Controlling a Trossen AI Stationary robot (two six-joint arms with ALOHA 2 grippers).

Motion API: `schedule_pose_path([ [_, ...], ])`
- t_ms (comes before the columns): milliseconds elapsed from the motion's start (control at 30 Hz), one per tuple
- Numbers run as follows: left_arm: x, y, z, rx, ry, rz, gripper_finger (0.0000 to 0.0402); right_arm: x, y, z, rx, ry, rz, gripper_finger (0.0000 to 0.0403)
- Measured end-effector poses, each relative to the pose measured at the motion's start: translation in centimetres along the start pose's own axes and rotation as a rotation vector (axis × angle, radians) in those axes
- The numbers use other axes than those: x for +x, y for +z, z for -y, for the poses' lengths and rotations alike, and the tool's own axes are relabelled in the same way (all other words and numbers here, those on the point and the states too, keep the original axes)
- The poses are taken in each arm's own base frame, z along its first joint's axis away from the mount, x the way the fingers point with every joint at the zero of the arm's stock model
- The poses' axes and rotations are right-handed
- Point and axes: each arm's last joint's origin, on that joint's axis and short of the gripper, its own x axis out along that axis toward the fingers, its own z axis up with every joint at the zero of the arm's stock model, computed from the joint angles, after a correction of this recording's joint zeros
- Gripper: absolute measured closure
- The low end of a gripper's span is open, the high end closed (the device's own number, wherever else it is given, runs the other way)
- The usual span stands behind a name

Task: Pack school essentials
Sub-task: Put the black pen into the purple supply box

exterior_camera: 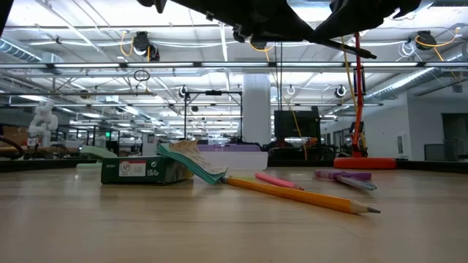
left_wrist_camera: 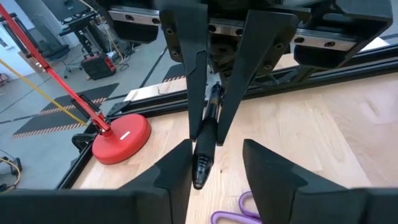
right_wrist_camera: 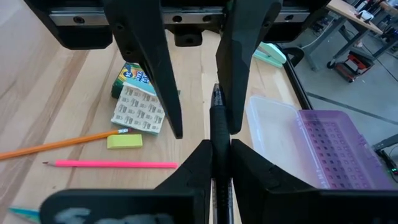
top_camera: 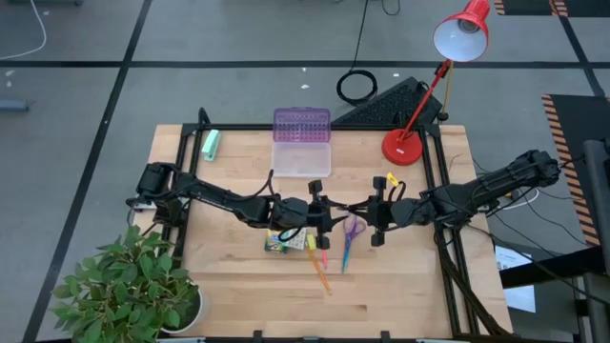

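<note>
Closest to the low camera lies an orange pencil point(exterior_camera: 300, 193), flat on the table point(top_camera: 400, 286) with a pink pencil point(exterior_camera: 278, 180) just behind it. The purple-handled scissors point(exterior_camera: 344, 175) lie off to one side and the crayon box point(exterior_camera: 139, 169) to the other, its flap hanging open. A small yellow piece point(right_wrist_camera: 124, 142) sits beside the crayon box. None of these is packed yet.

Above them, in mid-air over the middle of the table, the two arms meet nose to nose. The right claw point(top_camera: 374, 213) is closed tight on a black pen point(right_wrist_camera: 216, 121), holding it out lengthwise towards the other arm. The left claw point(top_camera: 327, 211) is partly open and closing, with a finger on either side of the pen's free end and neither finger touching it. It looks like a hand-over: one arm offers the pen so that the other can grip it at a better angle.

I would guess the clear box with purple lid point(top_camera: 302, 143) is where the things go. It lies open at the far edge of the table, well apart from the loose items and with nothing visible in it. If the right claw lets go before the left has closed, the pen would drop among the scissors and pencils below.
</note>
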Motion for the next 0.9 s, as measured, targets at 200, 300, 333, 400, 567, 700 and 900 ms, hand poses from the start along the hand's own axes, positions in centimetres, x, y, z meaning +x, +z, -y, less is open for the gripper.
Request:
schedule_pose_path([
  [200, 0.03, -0.03, -0.11, 0.001, 0.009, -0.002, 0.0311, 0.00, -0.02, -0.01, -0.001, 0.001, -0.002, 0.0367],
  [300, 0.06, -0.04, -0.20, 0.001, 0.012, -0.004, 0.0332, 0.00, -0.03, -0.01, -0.001, 0.002, -0.002, 0.0367],
  [333, 0.08, -0.06, -0.24, 0.001, 0.012, -0.005, 0.0338, 0.00, -0.03, -0.01, -0.002, 0.002, -0.003, 0.0367],
  [400, 0.12, -0.10, -0.34, 0.000, 0.014, -0.007, 0.0349, 0.00, -0.05, -0.01, -0.004, 0.002, -0.004, 0.0367],
  [567, 0.11, -0.09, -0.32, -0.003, 0.013, -0.007, 0.0358, 0.00, -0.03, -0.02, -0.007, 0.004, -0.003, 0.0352],
  [700, 0.12, -0.08, -0.34, -0.005, 0.014, -0.007, 0.0353, 0.00, 0.04, 0.02, -0.003, -0.004, 0.004, 0.0319],
  [900, 0.12, -0.09, -0.34, -0.006, 0.014, -0.007, 0.0360, -0.20, 0.13, 0.14, -0.001, -0.006, 0.013, 0.0237],
])
